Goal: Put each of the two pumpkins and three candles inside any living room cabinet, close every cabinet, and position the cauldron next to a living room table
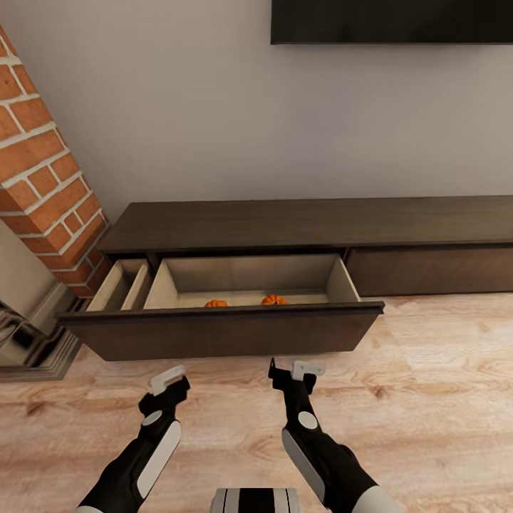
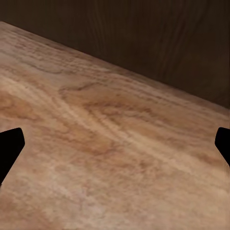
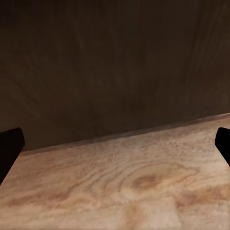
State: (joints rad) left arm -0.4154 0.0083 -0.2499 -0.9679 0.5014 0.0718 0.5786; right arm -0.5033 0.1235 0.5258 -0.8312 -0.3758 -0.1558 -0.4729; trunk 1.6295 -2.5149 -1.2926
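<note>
The long dark-brown cabinet (image 1: 306, 222) stands against the wall with its left drawer (image 1: 228, 331) pulled wide open. Two orange pumpkins (image 1: 216, 303) (image 1: 273, 300) lie inside on the pale floor of the drawer, just behind its front panel. My left gripper (image 1: 171, 382) and right gripper (image 1: 291, 370) hover over the wood floor just short of the drawer front, both open and holding nothing. The left wrist view has the fingertips (image 2: 9, 148) wide apart over floor, and the right wrist fingertips (image 3: 9, 148) face the dark drawer front (image 3: 115, 67). Candles, cauldron and table are out of view.
A red brick column (image 1: 43, 178) and a metal hearth piece (image 1: 21, 335) stand at the left, close to the open drawer's end. The cabinet's right drawer (image 1: 434, 271) is closed. A dark screen (image 1: 392, 21) hangs on the wall above. Wood floor (image 1: 427, 399) stretches to the right.
</note>
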